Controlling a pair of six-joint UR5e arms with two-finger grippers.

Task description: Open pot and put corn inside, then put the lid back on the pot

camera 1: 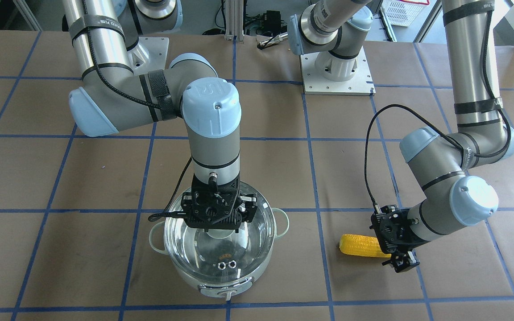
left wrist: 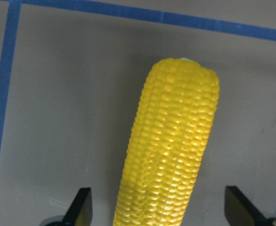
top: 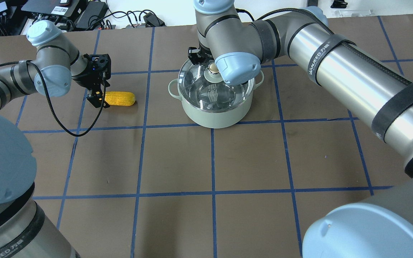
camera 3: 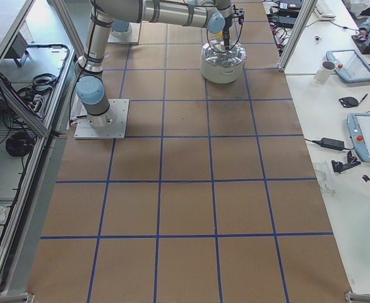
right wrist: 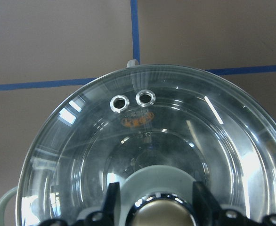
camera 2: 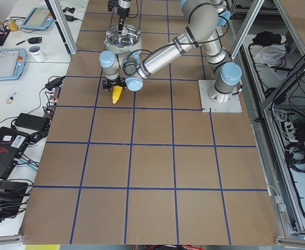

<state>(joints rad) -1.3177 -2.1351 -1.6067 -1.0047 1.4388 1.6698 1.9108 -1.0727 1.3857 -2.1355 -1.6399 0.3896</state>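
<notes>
Corn lay on the table, and the lidded pot stood well apart from it.
The left gripper (camera 1: 397, 263) straddled the corn (camera 1: 358, 245), fingers spread and clear of it. The corn lay flat, blunt end toward the pot (top: 213, 114). The right gripper (right wrist: 155, 197) hid part of the seated lid (camera 1: 221, 249), its fingers flanking the knob; whether they pinched it could not be told. Blue tape gridded the brown table (top: 177, 161), and a mug (camera 3: 328, 71) sat on a side bench.

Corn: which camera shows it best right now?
Left wrist-mounted: the corn fills the frame, kernels sharp, lying inside the open left gripper. Front-facing and overhead show it small, one end behind that gripper; exterior left shows a speck; the others, nothing.
</notes>
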